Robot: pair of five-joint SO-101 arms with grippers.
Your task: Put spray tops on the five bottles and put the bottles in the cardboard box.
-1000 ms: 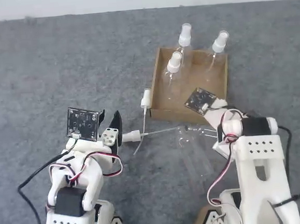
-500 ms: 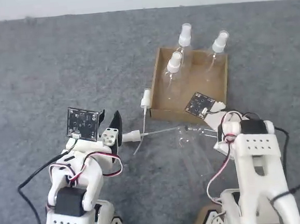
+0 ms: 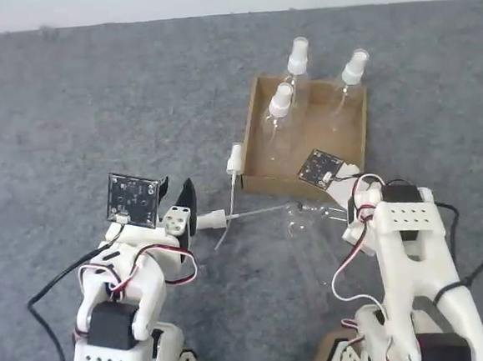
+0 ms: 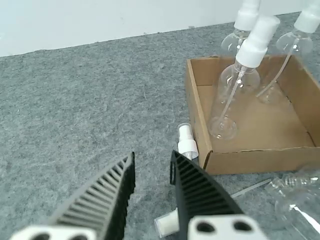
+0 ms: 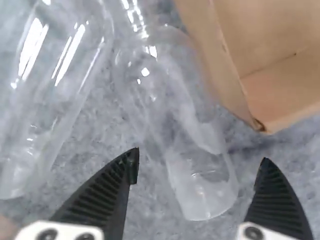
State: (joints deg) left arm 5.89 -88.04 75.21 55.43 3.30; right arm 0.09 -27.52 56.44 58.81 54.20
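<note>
Three bottles [image 3: 298, 67] with white spray tops stand in the cardboard box [image 3: 253, 121]. Two clear bottles [image 3: 311, 238] without tops lie on the carpet in front of the box. My right gripper [image 5: 199, 162] is open wide just above the base of one lying bottle [image 5: 192, 150]; the other bottle [image 5: 47, 100] lies beside it. Two loose spray tops lie left of the box, both on their sides, one with its tube pointing at the bottles. My left gripper [image 4: 152, 167] hovers mostly shut over the carpet near the spray tops [image 4: 187, 142].
Grey carpet covers the table, with open floor to the left and behind the box. The box's near wall [image 5: 220, 55] is close beside the right gripper. A pale wall [image 4: 75, 20] borders the far side.
The right arm has shifted forward and settled lower over the lying bottles. The left arm and the spray tops have stayed put.
</note>
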